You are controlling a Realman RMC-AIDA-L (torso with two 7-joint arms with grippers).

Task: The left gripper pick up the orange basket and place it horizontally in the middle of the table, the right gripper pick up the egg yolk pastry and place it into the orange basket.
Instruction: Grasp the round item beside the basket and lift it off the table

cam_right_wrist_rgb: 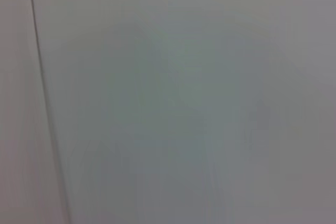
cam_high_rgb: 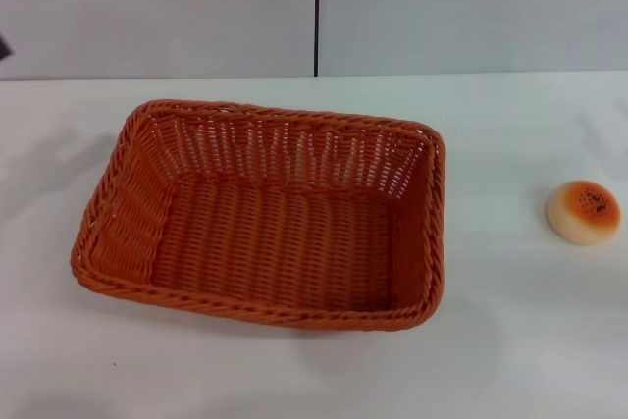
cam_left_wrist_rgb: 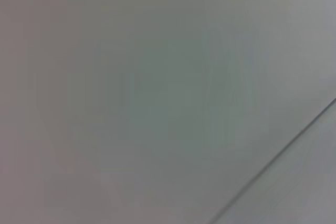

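Note:
The orange basket (cam_high_rgb: 257, 310) rests lengthwise on the white table (cam_high_rgb: 530, 340), around the middle of the head view, and nothing lies inside it. The egg yolk pastry (cam_high_rgb: 584, 212) sits on the table to the basket's right, well apart from it and close to the right edge of the view. Neither gripper shows in the head view. Both wrist views hold only a plain grey surface crossed by a thin dark seam, with no fingers and none of the task's things.
A grey wall with a vertical dark seam (cam_high_rgb: 316, 12) stands behind the table's far edge. A small dark sliver (cam_high_rgb: 3, 46) pokes in at the left edge of the head view. Bare tabletop lies between basket and pastry.

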